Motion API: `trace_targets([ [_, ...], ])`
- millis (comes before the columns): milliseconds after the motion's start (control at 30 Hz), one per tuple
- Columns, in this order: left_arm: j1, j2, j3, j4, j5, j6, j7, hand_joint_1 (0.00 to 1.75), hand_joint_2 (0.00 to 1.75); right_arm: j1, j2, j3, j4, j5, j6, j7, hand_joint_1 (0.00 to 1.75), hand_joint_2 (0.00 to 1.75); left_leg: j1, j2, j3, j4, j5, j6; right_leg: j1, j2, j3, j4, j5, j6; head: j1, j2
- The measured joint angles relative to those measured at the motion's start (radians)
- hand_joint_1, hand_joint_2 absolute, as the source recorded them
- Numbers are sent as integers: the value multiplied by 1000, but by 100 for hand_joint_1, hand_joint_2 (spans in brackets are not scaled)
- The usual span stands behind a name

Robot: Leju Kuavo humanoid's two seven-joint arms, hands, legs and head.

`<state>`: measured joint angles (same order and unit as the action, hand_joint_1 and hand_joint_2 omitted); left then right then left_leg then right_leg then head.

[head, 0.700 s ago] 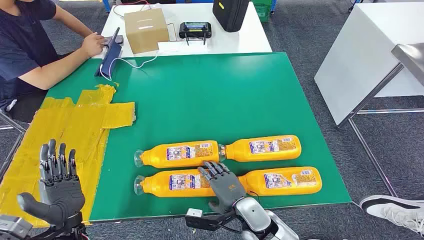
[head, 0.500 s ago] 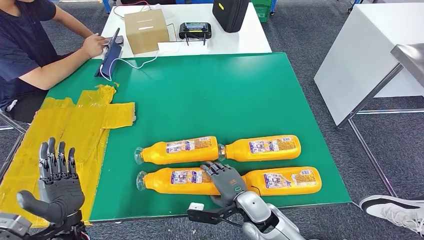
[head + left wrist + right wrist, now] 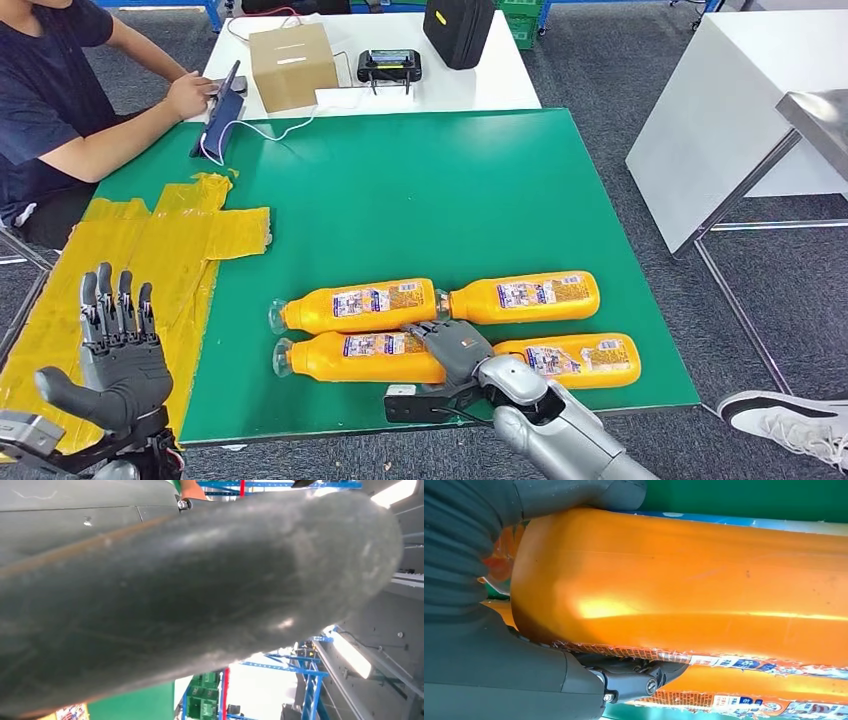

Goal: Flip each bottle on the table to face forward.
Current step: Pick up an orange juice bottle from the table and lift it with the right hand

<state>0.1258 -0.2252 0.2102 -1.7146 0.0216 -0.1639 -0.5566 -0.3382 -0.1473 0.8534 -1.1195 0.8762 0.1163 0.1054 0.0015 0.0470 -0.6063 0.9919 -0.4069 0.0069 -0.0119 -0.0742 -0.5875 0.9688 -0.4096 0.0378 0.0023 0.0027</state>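
Several orange bottles lie on their sides on the green table (image 3: 420, 190), caps to the left, in two rows. The far-left bottle (image 3: 355, 304) and far-right bottle (image 3: 525, 296) show their labels, as does the near-right bottle (image 3: 580, 360). My right hand (image 3: 455, 345) grips the base end of the near-left bottle (image 3: 345, 358). In the right wrist view the thumb (image 3: 574, 495) lies on one side of that bottle (image 3: 684, 580) and the fingers (image 3: 639, 675) on the other. My left hand (image 3: 120, 355) is held up open above the yellow tape, holding nothing.
Yellow tape (image 3: 150, 260) covers the table's left side. A person (image 3: 50, 90) sits at the far left, a hand on a tablet (image 3: 222, 110). Behind stand a cardboard box (image 3: 292, 62), a controller (image 3: 390, 65) and a black bag (image 3: 458, 28). A white table (image 3: 720, 110) stands to the right.
My right hand has moved forward and closed around the near-left bottle's base; that bottle has shifted slightly. The left hand has barely moved.
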Motion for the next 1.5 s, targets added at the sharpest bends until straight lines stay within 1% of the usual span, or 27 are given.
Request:
trace_targets([
  [67, -3, 2, -2, 3, 4, 10, 3, 0, 0, -8, -9, 9, 1, -43, -1, -11, 175, 175, 0, 0, 1, 0, 0, 0, 0, 0, 1, 0, 0, 0, 0, 0],
  [100, -5, 3, -4, 5, 8, 19, 6, 0, 0, -10, -11, 9, 1, -86, -5, -30, 175, 175, 0, 0, 1, 0, 0, 0, 0, 0, 1, 0, 0, 1, 0, 0],
  [167, -11, 6, -10, 13, 21, 41, 17, 0, 0, -3, -9, -5, -5, -209, -31, -98, 175, 175, 0, -1, 1, 0, 0, 1, 0, 0, 3, 0, 0, 1, 0, 0],
  [233, -19, 10, -22, 25, 35, 67, 26, 0, 87, 35, 3, -40, -32, -334, -86, -183, 175, 175, 0, -1, -2, 0, 1, 1, 0, -1, 7, 0, 0, 1, 1, 0],
  [300, -25, 14, -37, 35, 49, 87, 29, 0, 175, 97, 32, -86, -88, -416, -143, -253, 175, 175, 0, 0, -5, 0, 1, 1, 0, 0, 8, 1, 1, 2, 0, 0],
  [400, -31, 15, -72, 43, 58, 101, 29, 0, 175, 163, 92, -143, -182, -458, -208, -312, 175, 175, 0, 1, -6, 0, 1, 1, 1, 1, 5, 1, 1, 2, -1, 0],
  [500, -29, 15, -108, 44, 62, 109, 30, 0, 175, 194, 140, -189, -254, -450, -268, -342, 175, 175, 0, 1, -8, 0, 1, 1, 1, 1, 4, 1, 0, 1, 0, 0],
  [600, -22, 15, -140, 42, 63, 111, 30, 0, 175, 216, 174, -218, -302, -429, -311, -365, 175, 175, 0, 1, -9, 0, 0, 0, 1, 1, 3, 1, 0, 1, 0, 0],
  [733, -11, 16, -176, 36, 63, 107, 30, 0, 175, 223, 207, -237, -339, -427, -326, -375, 175, 175, 0, 1, -9, 0, 0, 0, 0, 1, 2, 1, 0, 1, 0, 0],
  [900, -6, 17, -225, 33, 61, 70, 34, 0, 175, 215, 235, -244, -343, -438, -326, -375, 175, 175, 0, 0, -10, 0, 0, 0, 0, 1, 2, 1, 0, 1, 0, 0],
  [1067, -6, 19, -270, 33, 54, 48, 38, 0, 175, 182, 255, -244, -322, -440, -320, -369, 175, 175, 0, 0, -10, 0, 0, 0, 1, 1, 2, 1, 0, 1, 0, 0],
  [1233, -6, 21, -288, 33, 54, 47, 39, 0, 175, 171, 263, -244, -307, -441, -317, -368, 175, 175, 0, 0, -10, 0, 0, 0, 1, 1, 2, 1, 0, 1, 0, 0],
  [1500, -6, 23, -295, 32, 53, 35, 39, 0, 175, 160, 265, -243, -292, -432, -301, -353, 175, 175, 0, 0, -11, 0, 0, 0, 0, 1, 2, 1, 0, 1, 0, 0],
])
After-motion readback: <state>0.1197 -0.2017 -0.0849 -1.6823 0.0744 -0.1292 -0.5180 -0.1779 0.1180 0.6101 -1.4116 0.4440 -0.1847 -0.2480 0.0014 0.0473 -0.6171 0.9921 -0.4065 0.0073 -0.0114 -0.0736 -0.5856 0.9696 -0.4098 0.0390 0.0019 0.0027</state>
